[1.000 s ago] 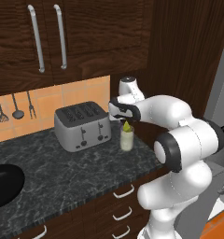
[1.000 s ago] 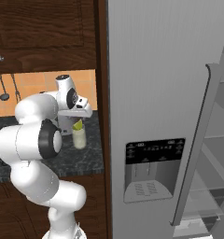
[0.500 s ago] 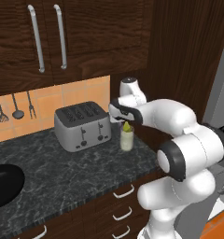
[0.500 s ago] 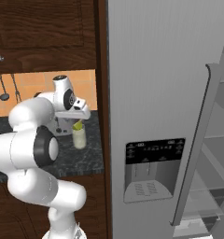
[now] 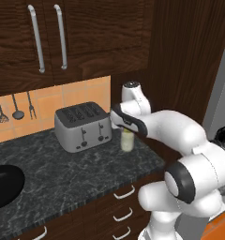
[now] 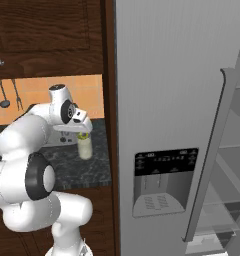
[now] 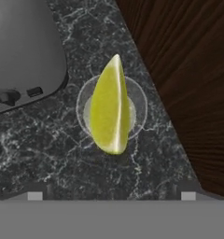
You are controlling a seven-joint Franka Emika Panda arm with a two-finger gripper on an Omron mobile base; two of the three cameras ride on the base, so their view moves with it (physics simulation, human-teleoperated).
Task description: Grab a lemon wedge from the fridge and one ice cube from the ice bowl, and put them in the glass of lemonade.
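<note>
One lemon wedge (image 7: pixel 110 106), yellow-green, sat across the mouth of the glass of lemonade (image 7: pixel 139 103) as seen from the hand view, its pointed end toward the top of that picture and its rounded end reaching past the lower rim. Whether it rested on the glass or hung just above it could not be told. The gripper (image 7: pixel 111 196) was directly over the glass, its two pale grey tips showing far apart at the bottom of the hand view, well clear of the wedge on either side; jaws stood wide and held nothing.

From the left base view, the glass (image 5: pixel 127 140) stood upright on the dark marbled counter (image 5: pixel 72 176), just beside the right end of the silver toaster (image 5: pixel 83 126), with the arm's hand bent down over it. The ice bowl (image 5: pixel 4 186), glossy black, sat well apart at the left edge of the counter. Utensils (image 5: pixel 16 108) hung on the orange tiled wall behind, under dark wood cabinets with bar handles (image 5: pixel 48 41).

From the right base view, a speck of yellow-green showed at the top of the glass, under the hand. The fridge (image 6: pixel 167 90) rose to the right, grey, its black dispenser panel (image 6: pixel 164 180) facing out and one door swung open at the far right, showing shelves inside.
</note>
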